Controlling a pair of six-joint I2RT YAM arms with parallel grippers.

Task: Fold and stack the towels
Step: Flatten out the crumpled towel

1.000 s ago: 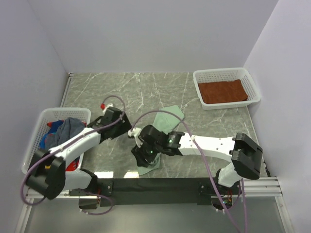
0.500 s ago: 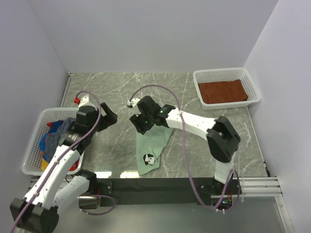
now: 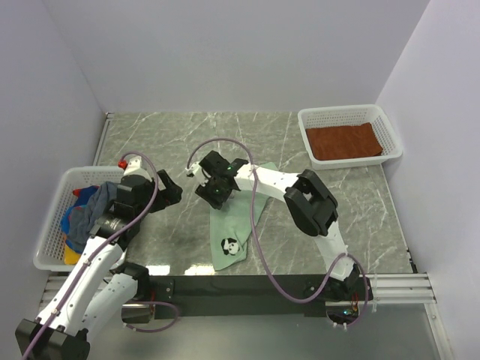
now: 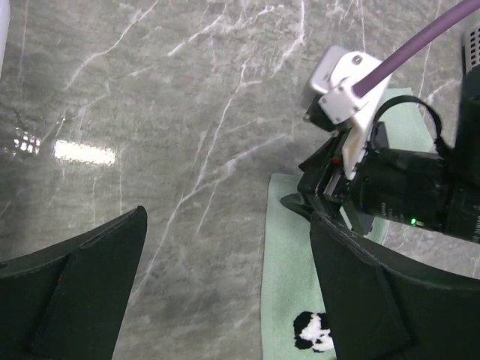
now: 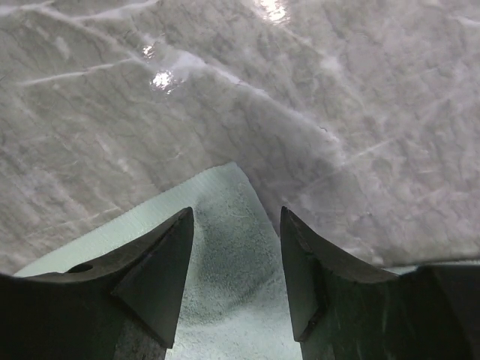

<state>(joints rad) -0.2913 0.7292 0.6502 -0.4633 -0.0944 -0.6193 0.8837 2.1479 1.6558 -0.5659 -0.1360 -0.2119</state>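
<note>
One pale mint-green rectangular cloth towel (image 3: 240,217) is lying flat on the grey marble table (image 3: 337,202), showing one panda print (image 3: 230,245) near its near end. Two hands are operating around this towel.

The right hand (image 3: 217,187) is standing low over the towel's far left corner. Its two fingers (image 5: 161,270) are standing partly apart, straddling that corner, with the cloth lying loose between them and nothing gripped.

The left hand (image 3: 169,191) is hovering to the left of the towel, apart from it, with its fingers spread wide and holding nothing.

Two white mesh baskets are flanking the towel:
- The left-side basket (image 3: 82,172) is holding a heap: one dark slate-blue towel (image 3: 105,199) over bright red, blue and yellow patterned cloth (image 3: 73,221). The number of patterned pieces cannot be told.
- The basket (image 3: 341,111) to the far right of the towel is holding one flat rust-brown towel (image 3: 345,141).
</note>
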